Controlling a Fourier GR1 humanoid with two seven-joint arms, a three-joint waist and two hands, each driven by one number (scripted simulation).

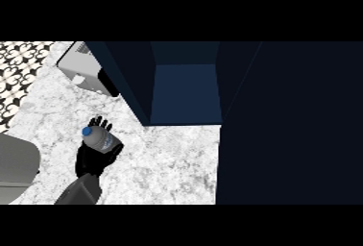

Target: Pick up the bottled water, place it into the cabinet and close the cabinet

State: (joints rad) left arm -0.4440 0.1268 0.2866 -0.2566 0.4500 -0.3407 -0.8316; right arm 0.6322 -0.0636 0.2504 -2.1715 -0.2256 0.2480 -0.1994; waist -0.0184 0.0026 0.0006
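Bottled water (103,140) is still on the counter (166,161), not yet gripped, with the left hand (90,161) open beside it, fingers stretched out. Its blue cap (86,130) faces up and a little to the left, so the long axis stands close to upright with a slight lean. From where the bottle stands, the cabinet (186,91) lies ahead and to the right, its opening facing the robot and a dark shelf showing inside. The left hand is the only one in sight, so the placing looks to be its job. Between bottle and opening stands the cabinet's left wall (131,84), whose near edge I'd expect the bottle must pass round before going in. A silver appliance (79,68) sits just beyond the hand, against that wall, leaving little room to swing leftward. The cabinet door (297,120) hangs wide open at the right, well apart from the hand, and closing it is not yet begun.
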